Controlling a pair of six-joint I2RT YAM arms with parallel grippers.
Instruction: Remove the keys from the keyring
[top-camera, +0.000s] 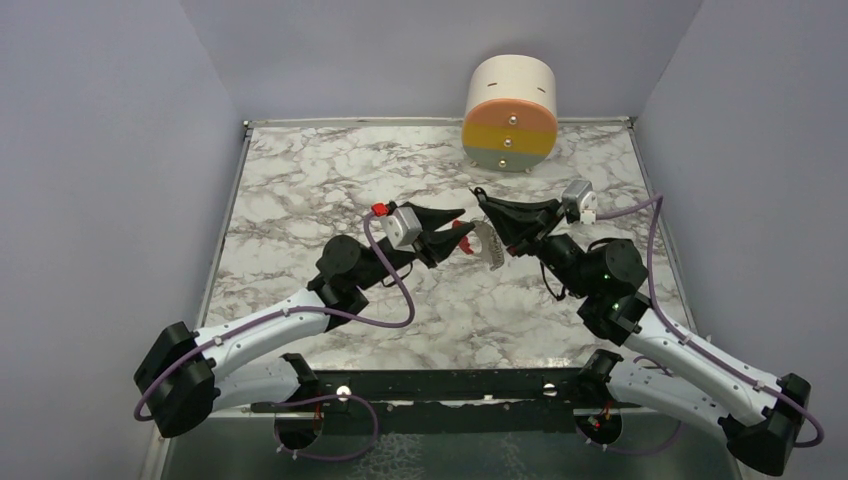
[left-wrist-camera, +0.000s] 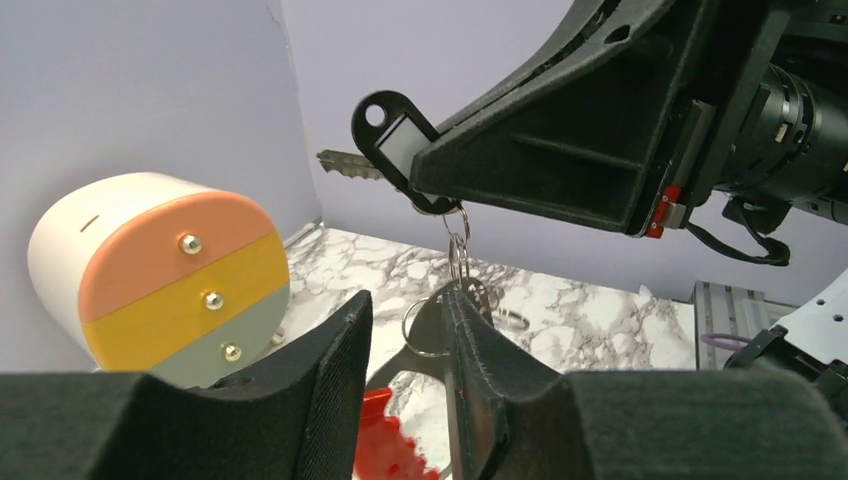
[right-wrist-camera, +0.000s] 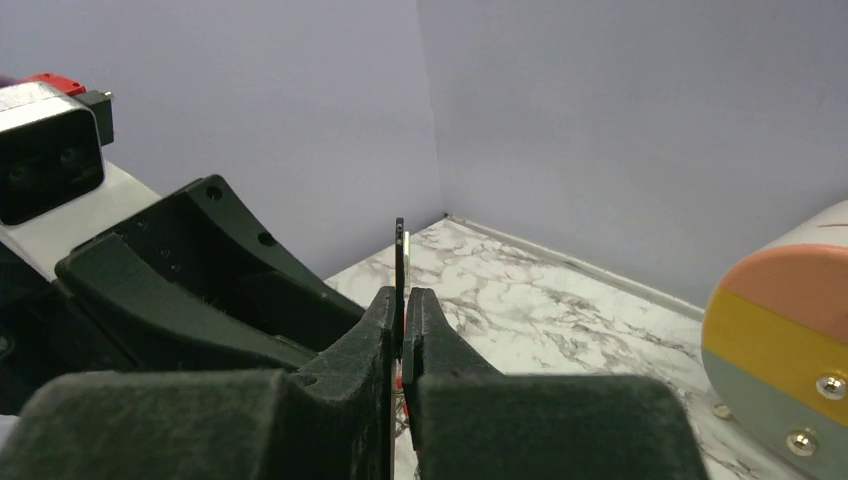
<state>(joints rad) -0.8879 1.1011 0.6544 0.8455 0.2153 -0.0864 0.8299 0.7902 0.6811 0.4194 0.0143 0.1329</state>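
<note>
Right end effector: we see its two fingers pressed together on a black key tag, which stands edge-on between them.
Left end effector: its fingers stand a narrow gap apart, just below the right one. We cannot tell whether either pad touches metal.
Keys: a metal key sticks out sideways behind the tag. A red piece hangs lowest, under the left fingers. From above we also see a silvery strip between the two arms.
Keyring: a thin loop sits in the gap between the left fingers, joined to the tag by small linked rings.
Position: the whole bunch hangs in the air above the middle of the marbled tabletop.
Background: a round drawer unit, with peach, yellow and grey fronts, stands at the far edge.
</note>
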